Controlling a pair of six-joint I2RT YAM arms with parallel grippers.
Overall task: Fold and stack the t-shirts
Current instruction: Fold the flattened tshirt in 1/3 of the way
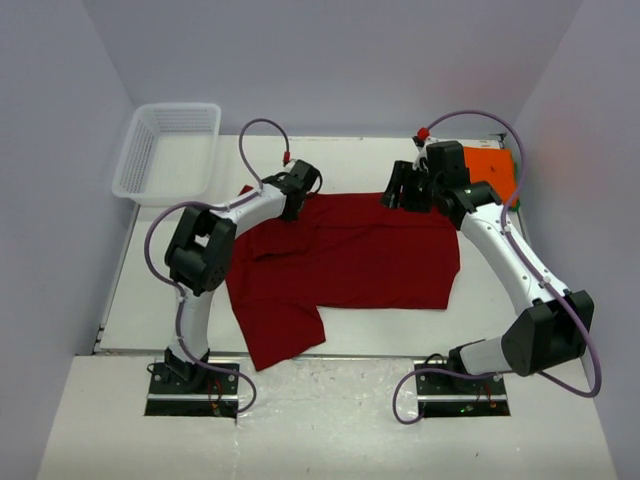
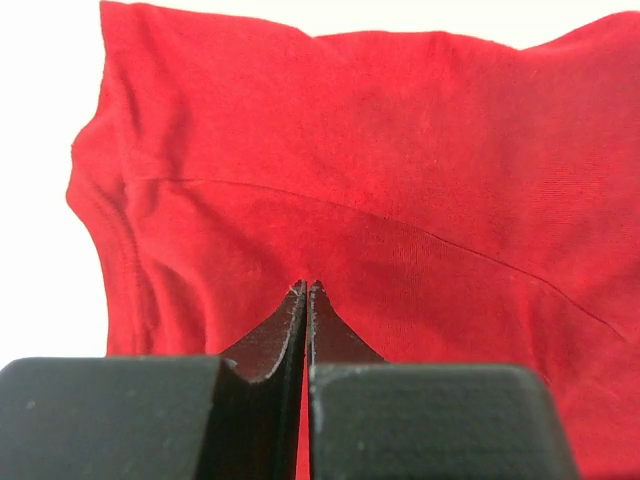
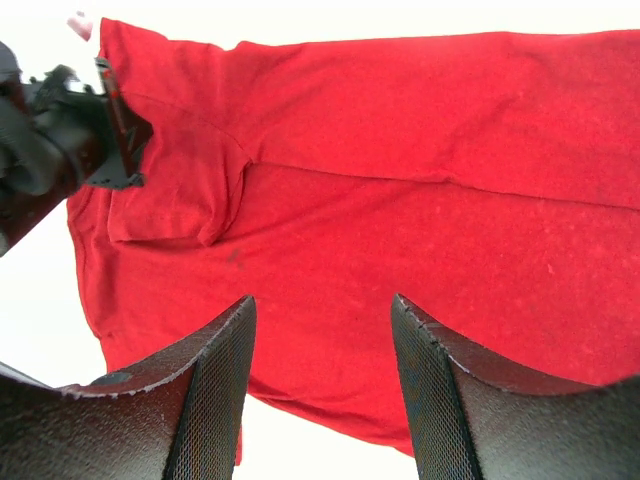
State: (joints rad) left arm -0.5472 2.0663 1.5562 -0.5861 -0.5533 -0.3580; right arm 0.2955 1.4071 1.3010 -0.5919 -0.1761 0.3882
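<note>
The dark red t-shirt (image 1: 345,255) lies spread across the table, with one part hanging over the near edge and a sleeve folded in at the left. My left gripper (image 1: 300,186) is shut at the shirt's far left edge. In the left wrist view its tips (image 2: 306,287) rest low over the red cloth (image 2: 400,180), and no cloth shows pinched between them. My right gripper (image 1: 404,188) is open over the shirt's far edge. In the right wrist view its jaws (image 3: 322,320) stand wide over the red cloth (image 3: 400,180). The orange t-shirt (image 1: 493,170) lies at the far right, with a green edge (image 1: 517,204) beside it.
A white mesh basket (image 1: 168,150) stands at the far left corner of the table. The left arm's wrist (image 3: 60,130) shows at the shirt's corner in the right wrist view. Grey walls close in the table on three sides.
</note>
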